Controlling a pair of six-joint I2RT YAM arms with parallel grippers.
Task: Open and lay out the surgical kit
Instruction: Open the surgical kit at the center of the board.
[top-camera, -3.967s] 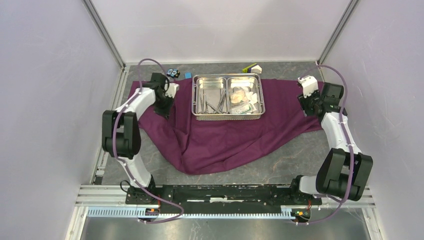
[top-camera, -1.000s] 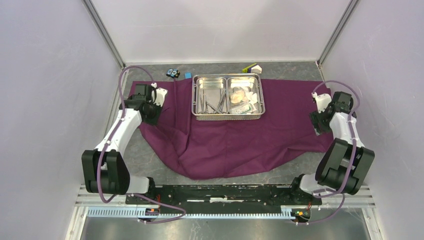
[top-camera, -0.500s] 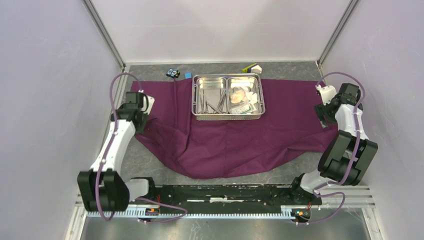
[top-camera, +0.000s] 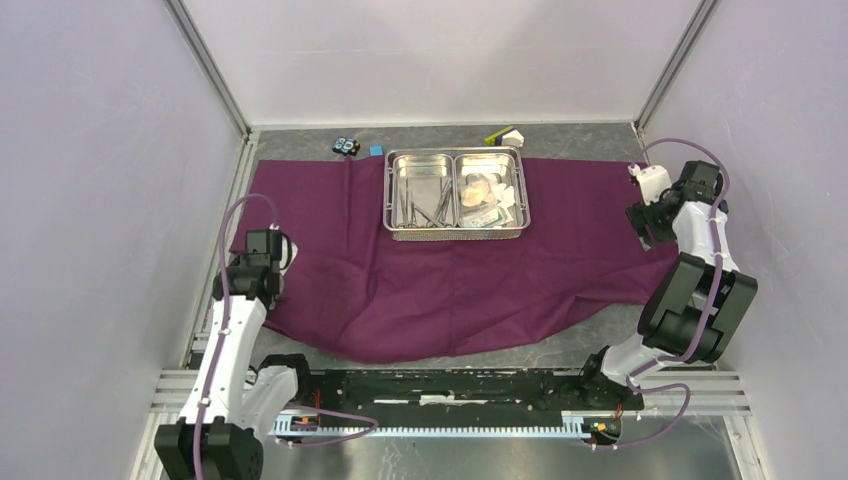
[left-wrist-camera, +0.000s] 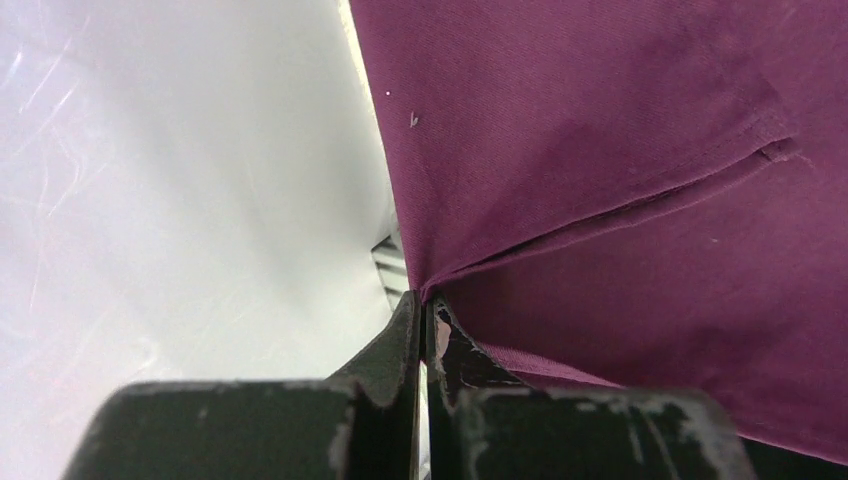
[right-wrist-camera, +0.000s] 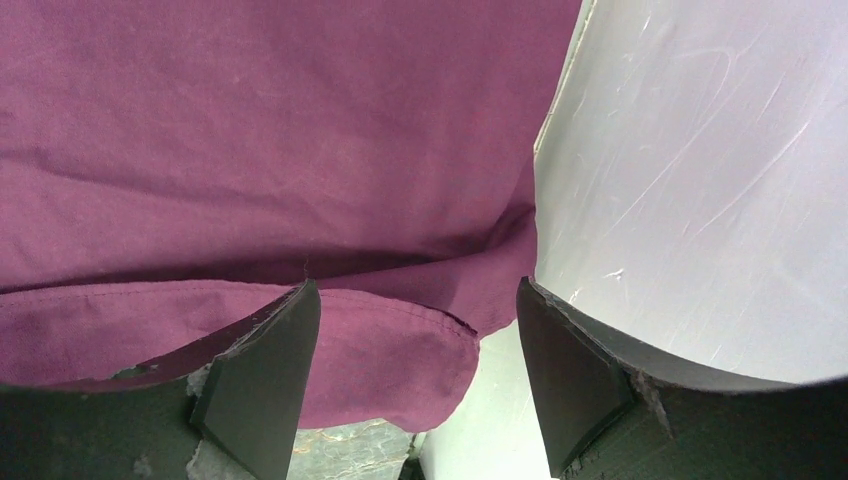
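1. My left gripper (left-wrist-camera: 424, 312) is clenched; its two black fingers are pressed together on a folded corner of the large dark purple cloth (top-camera: 450, 270); the cloth fans out ahead of the fingertips and to their right; a pale side wall (left-wrist-camera: 200, 200) stands just to their left.
2. My right gripper (right-wrist-camera: 415, 292) is released, fingers spread wide; a hemmed edge of the purple cloth lies beneath and between them; I cannot tell whether it touches either finger.
3. The cloth is spread over the grey table (top-camera: 560, 340) from one gripper to the other; its near edge curves and wrinkles.
4. A shiny two-compartment steel tray (top-camera: 456, 234) sits on the cloth, between the grippers and well apart from both.
5. The slim metal tweezers and ring-handled forceps (top-camera: 420, 205) lie in the compartment on the left gripper's side; the white gauze and packets (top-camera: 485, 192) fill the compartment on the right gripper's side, too small to tell apart.
6. Beyond the tray, off the cloth, sit a small blue block (top-camera: 376, 151) and a yellow-green and white piece (top-camera: 505, 135).
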